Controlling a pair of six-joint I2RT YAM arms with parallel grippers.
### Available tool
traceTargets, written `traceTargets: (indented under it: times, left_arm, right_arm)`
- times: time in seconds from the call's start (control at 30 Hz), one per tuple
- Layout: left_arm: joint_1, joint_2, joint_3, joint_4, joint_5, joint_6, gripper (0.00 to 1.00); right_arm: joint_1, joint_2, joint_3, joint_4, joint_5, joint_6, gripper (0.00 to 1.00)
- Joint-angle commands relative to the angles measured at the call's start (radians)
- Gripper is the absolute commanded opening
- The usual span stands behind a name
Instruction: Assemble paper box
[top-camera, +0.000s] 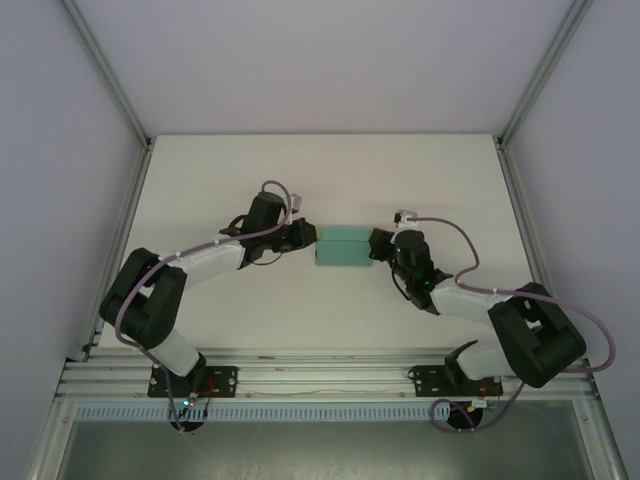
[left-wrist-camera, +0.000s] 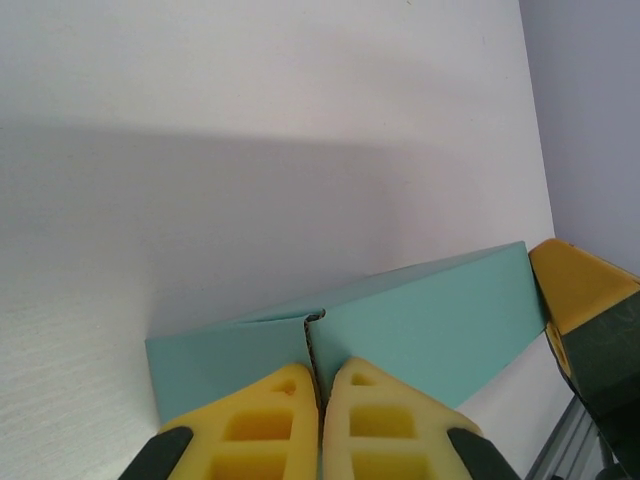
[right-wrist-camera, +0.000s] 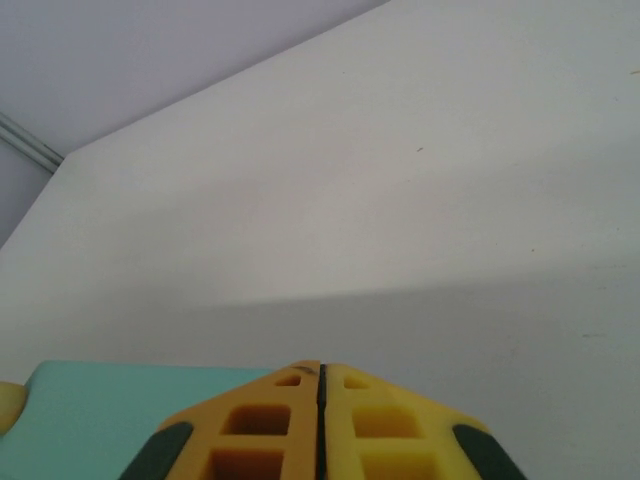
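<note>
At mid-table, my left gripper (top-camera: 308, 237) pinches one end of the paper box (top-camera: 343, 248); my right gripper (top-camera: 376, 243), shut, meets the other.

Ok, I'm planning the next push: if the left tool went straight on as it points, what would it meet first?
The paper box: the shut left tool sits right at its end, probably touching it.
</note>
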Motion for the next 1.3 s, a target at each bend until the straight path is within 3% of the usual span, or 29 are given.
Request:
traceTargets:
  times: [0.0,0.13,0.2,0.33,0.43,0.73,0.77,0.8,0.97,1.1,1.27]
  left_arm:
    - [-0.047,0.089,-0.059,-0.252,-0.131,0.052,0.0]
    - [-0.066,0.073,-0.003,-0.303,-0.155,0.075,0.0]
    - [-0.067,0.064,0.037,-0.319,-0.174,0.083,0.03]
    - [-0.066,0.075,0.141,-0.397,-0.225,0.126,0.22]
    - [-0.066,0.071,0.207,-0.423,-0.232,0.147,0.41]
    - [-0.043,0.044,0.357,-0.493,-0.286,0.203,0.72]
    - [-0.036,0.042,0.379,-0.508,-0.291,0.212,0.81]
    - [-0.026,0.038,0.408,-0.533,-0.299,0.224,0.99]
    - [0.036,-0.023,0.452,-0.576,-0.412,0.233,1.0]
    - [0.134,-0.112,0.378,-0.553,-0.459,0.209,1.0]
    - [0.233,-0.202,0.253,-0.576,-0.601,0.197,1.0]
  right_arm:
    - [0.019,0.033,-0.076,-0.357,-0.039,-0.004,0.0]
    - [0.02,-0.056,-0.052,-0.402,-0.048,0.014,0.0]
    - [0.02,-0.102,-0.016,-0.455,-0.032,0.019,0.05]
    - [0.019,-0.152,0.091,-0.586,0.012,-0.006,0.19]
    - [0.009,-0.157,0.193,-0.695,0.049,-0.015,0.26]
    - [-0.041,-0.129,0.413,-0.872,0.02,-0.055,0.45]
    - [-0.047,-0.131,0.43,-0.882,0.004,-0.075,0.5]
    - [-0.055,-0.133,0.45,-0.893,-0.027,-0.112,0.57]
    - [-0.068,-0.124,0.551,-0.977,-0.223,-0.406,1.0]
    - [-0.064,-0.081,0.649,-1.111,-0.384,-0.728,1.0]
    - [-0.046,0.046,0.798,-1.334,-0.4,-1.043,1.0]
